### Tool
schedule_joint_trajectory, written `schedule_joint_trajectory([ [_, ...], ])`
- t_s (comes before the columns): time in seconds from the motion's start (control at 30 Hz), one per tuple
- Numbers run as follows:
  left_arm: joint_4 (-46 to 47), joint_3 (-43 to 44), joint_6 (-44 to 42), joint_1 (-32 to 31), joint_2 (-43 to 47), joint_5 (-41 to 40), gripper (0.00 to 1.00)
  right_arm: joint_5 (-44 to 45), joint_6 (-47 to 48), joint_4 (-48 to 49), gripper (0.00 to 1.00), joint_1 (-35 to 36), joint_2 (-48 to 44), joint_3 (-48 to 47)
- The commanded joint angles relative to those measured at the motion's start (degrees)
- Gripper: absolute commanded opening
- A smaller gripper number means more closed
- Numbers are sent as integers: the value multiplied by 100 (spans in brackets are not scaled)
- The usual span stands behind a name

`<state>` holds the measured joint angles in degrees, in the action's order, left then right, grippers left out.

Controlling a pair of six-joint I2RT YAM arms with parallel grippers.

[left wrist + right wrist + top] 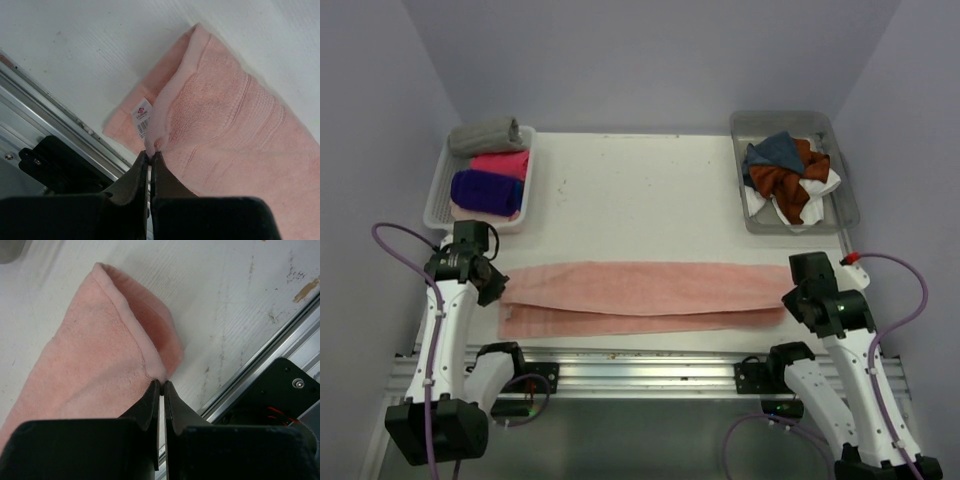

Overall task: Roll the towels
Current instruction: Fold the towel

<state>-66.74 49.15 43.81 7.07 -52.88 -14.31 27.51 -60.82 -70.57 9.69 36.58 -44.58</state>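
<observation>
Pale lilac walls all round, and a white, slightly scuffed tabletop [640, 190].

Top cam: the salmon towel [640, 295] lies as a long strip along the 6 o'clock edge. It's folded lengthwise, with the top layer a bit offset from the lower one. The left claw [496, 288] is at its 9 o'clock end and the right claw [794, 302] at the 3 o'clock end. I reckon one per end is there to hold the strip taut and square before rolling. The pale tray [438, 205] at 10 o'clock holds the finished ones, all stubby fat cylinders: grey roll [485, 135], hot pink roll [502, 163], purple roll [485, 192]. The grey bin [845, 200] at 2 o'clock has the loose heap [790, 175] of teal, rust and white cloths, all crumpled.

Left wrist cam: the claw is clenched, its tips pinching the corner of the upper layer. The cloth is loopy terry with a flatter woven band across it. A barcode label [141, 116] pokes out at 10 o'clock from the tips.

Right wrist cam: same deal, clenched on the corner hem. The fold is soft and rounded with a fuzzy nap. The metal rail [250, 375] runs past at 3 o'clock.
</observation>
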Motion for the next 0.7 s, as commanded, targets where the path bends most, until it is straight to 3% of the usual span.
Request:
schedule_joint_trajectory([
  [0.0,-243,288,102,49,278,-310,0,334,-334,-361,0,-29,-116,-235],
  [0.67,-876,218,172,40,726,-380,0,369,-554,-889,0,-20,-300,-271],
])
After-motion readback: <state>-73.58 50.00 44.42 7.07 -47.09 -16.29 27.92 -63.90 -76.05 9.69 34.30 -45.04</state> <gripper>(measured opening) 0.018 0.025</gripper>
